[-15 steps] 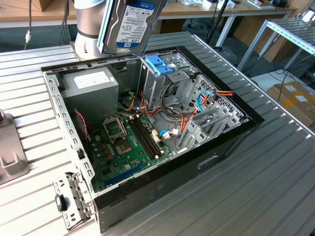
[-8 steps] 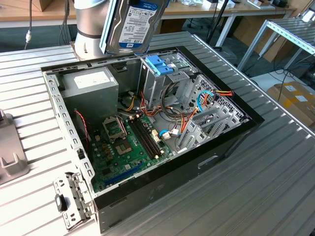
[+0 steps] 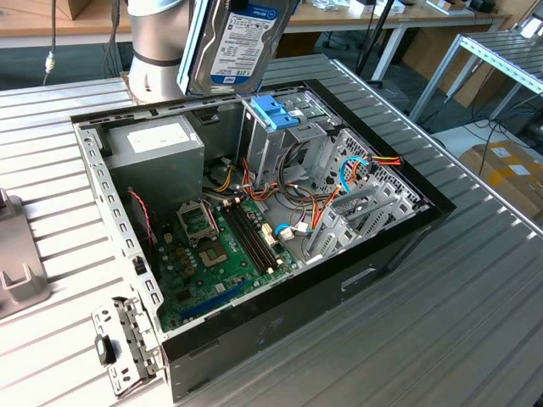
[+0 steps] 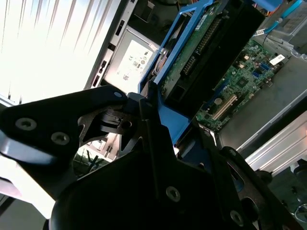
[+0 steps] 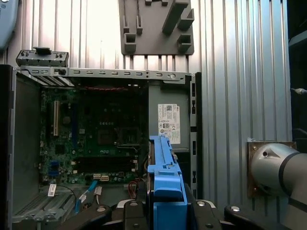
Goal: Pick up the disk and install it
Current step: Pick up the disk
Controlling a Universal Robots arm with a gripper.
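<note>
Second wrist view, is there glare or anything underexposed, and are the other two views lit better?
Second wrist view: the ribbed table is blown out white, the tool near-black in front. First wrist view: even light, motherboard dim inside the case. Exterior view: even, no glare, the disk clear.

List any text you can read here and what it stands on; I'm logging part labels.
No text can be read.
Label on the disk: print too small.
Sticker on the power supply: blurred.
Markings on the board: too small.
</note>
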